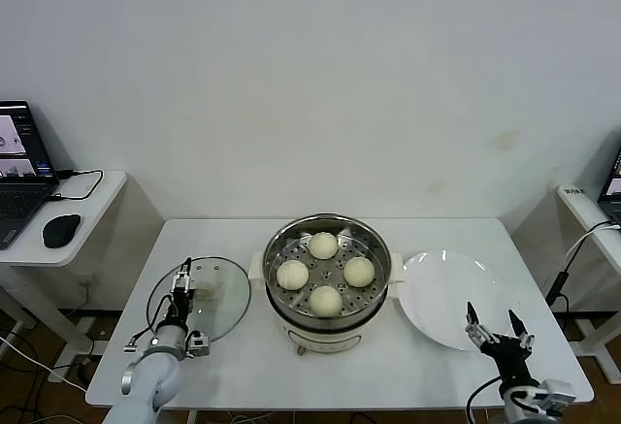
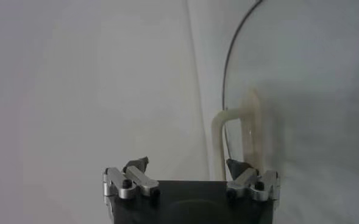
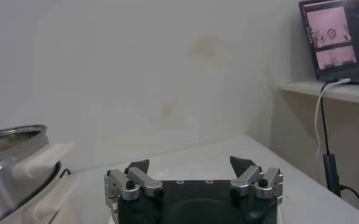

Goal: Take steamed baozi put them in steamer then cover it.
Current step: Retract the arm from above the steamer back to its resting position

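The steamer (image 1: 281, 306), a shiny perforated basket on a cream-white pot, stands mid-table with four baozi in it (image 1: 323, 245) (image 1: 292, 274) (image 1: 359, 271) (image 1: 326, 300). The glass cover (image 1: 225, 309) lies flat on the table to its left. My left gripper (image 1: 184, 281) is open, low over the cover beside its cream handle (image 1: 203, 290). In the left wrist view the gripper (image 2: 187, 164) is open and the handle (image 2: 218, 137) stands just ahead of one fingertip, not gripped. My right gripper (image 1: 498, 325) is open and empty at the front right; it shows open in its own view (image 3: 190, 164).
A flat white plate (image 1: 437, 288) lies right of the steamer, just behind my right gripper. The steamer's rim (image 3: 8, 137) and pot handle (image 3: 45, 176) show in the right wrist view. A side table with a laptop (image 1: 19, 167) and mouse (image 1: 60, 230) stands at the far left.
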